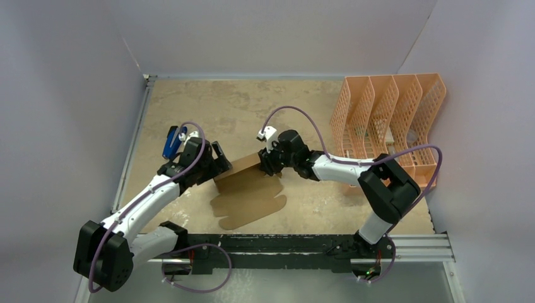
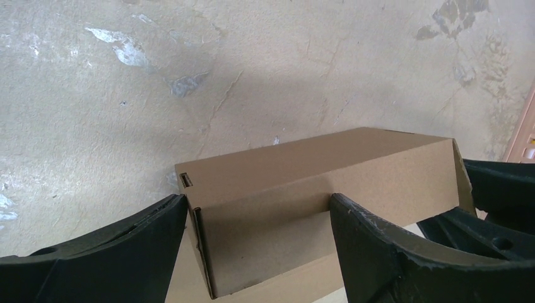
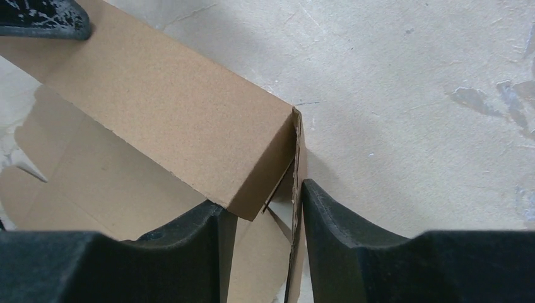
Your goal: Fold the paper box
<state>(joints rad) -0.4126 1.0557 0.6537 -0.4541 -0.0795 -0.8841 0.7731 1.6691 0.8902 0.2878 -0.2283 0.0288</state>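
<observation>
The paper box [image 1: 249, 189] is brown cardboard, partly folded, in the middle of the table. Its far long wall stands raised, and the flat base with rounded tabs lies toward me. My left gripper [image 1: 221, 165] is open at the wall's left end. In the left wrist view [image 2: 257, 201] its jaws stand wide apart around the box corner [image 2: 265, 246]. My right gripper [image 1: 264, 163] is at the wall's right end. In the right wrist view [image 3: 262, 197] its jaws stand a little apart: one finger inside under the wall [image 3: 183, 120], the other against the outside of the upright end flap [image 3: 298, 189].
A peach-orange perforated file organizer [image 1: 385, 120] stands at the back right, close behind the right arm; its edge shows in the left wrist view [image 2: 527, 132]. White walls enclose the table on three sides. A metal rail [image 1: 416, 243] runs along the near edge.
</observation>
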